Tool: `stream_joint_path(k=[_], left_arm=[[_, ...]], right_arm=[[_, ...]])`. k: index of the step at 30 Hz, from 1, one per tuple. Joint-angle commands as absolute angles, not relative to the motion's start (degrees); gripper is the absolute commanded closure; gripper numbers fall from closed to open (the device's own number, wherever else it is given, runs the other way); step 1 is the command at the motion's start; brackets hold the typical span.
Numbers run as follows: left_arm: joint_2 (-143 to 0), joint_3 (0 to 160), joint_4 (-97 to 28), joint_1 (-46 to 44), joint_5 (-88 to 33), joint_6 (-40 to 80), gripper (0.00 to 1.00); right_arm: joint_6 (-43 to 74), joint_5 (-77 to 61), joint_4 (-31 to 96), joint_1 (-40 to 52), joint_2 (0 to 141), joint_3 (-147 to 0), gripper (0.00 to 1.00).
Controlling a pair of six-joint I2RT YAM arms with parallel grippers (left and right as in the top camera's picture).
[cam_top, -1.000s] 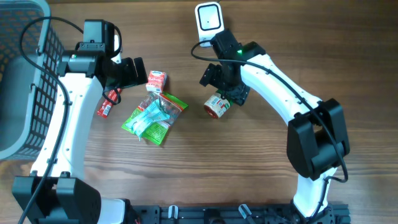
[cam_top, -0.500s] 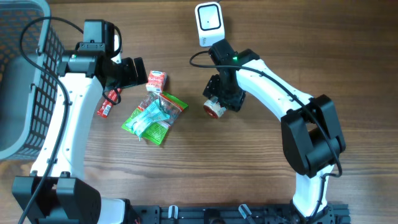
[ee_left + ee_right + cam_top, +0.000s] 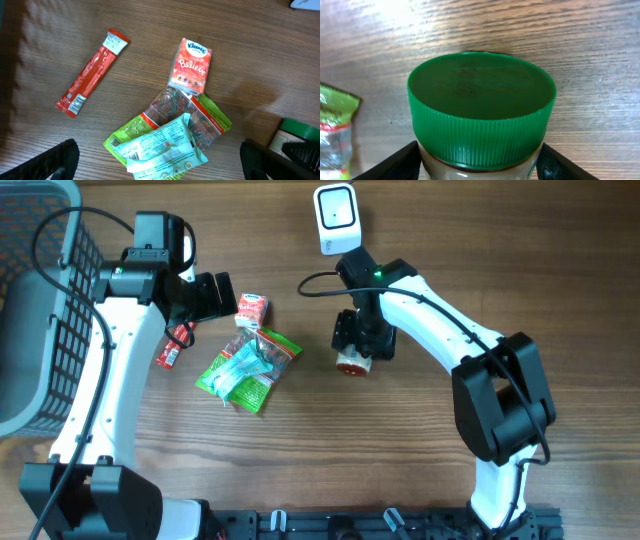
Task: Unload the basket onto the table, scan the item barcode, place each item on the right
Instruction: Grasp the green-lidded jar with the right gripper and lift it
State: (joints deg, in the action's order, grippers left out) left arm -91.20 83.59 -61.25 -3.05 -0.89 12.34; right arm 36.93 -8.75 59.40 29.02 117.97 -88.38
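- Down onto its target within the last second: the right gripper, which hung beside the green-lidded jar, now sits directly over it, its jaws drawn in from wide to a hold on the jar's sides.
- Wrist view shows the jar filling the gap between the two fingers, its lid toward the camera and its base toward the table's front edge.
- Overhead, the jar sits near mid-table, just below the white scanner and apart from it; whether it has left the wood cannot be told.
- Unmoved at the left, the left gripper hovers with jaws spread wide and empty above a tissue packet, a green snack pouch and a red stick sachet; a grey basket stands at the table's edge.
- Progress, by the look of it: early. The grasp appears made; lifting the jar, turning its label to the scanner and getting the read are all still ahead. No barcode is visible on the jar in any view.
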Motion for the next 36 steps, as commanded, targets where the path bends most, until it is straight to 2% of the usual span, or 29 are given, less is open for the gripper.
stream_joint_path(k=[1, 9, 20, 26, 30, 34, 36], left_arm=[[-91.2, 83.6, -61.1, -3.1, -0.6, 12.5, 0.0], [-91.2, 83.6, -61.1, -3.1, -0.6, 12.5, 0.0], [-91.2, 83.6, -61.1, -3.1, -0.6, 12.5, 0.0], [-91.2, 83.6, -61.1, -3.1, -0.6, 12.5, 0.0], [-91.2, 83.6, -61.1, -3.1, -0.6, 12.5, 0.0], [-91.2, 83.6, -61.1, -3.1, -0.6, 12.5, 0.0], [-91.2, 83.6, -61.1, -3.1, -0.6, 12.5, 0.0]], right_arm=[[31.4, -8.8, 61.0, 29.7, 118.8, -88.0, 0.28], [28.4, -8.4, 63.4, 30.9, 118.8, -88.0, 0.24], [28.5, -2.5, 70.8, 35.1, 118.8, -88.0, 0.29], [28.2, -2.5, 68.8, 35.0, 118.8, -88.1, 0.21], [24.6, -2.5, 66.4, 34.9, 118.8, -88.1, 0.19], [18.8, -1.7, 65.9, 34.9, 118.8, -88.1, 0.1], [19.4, 0.4, 65.8, 34.9, 118.8, -88.1, 0.1]])
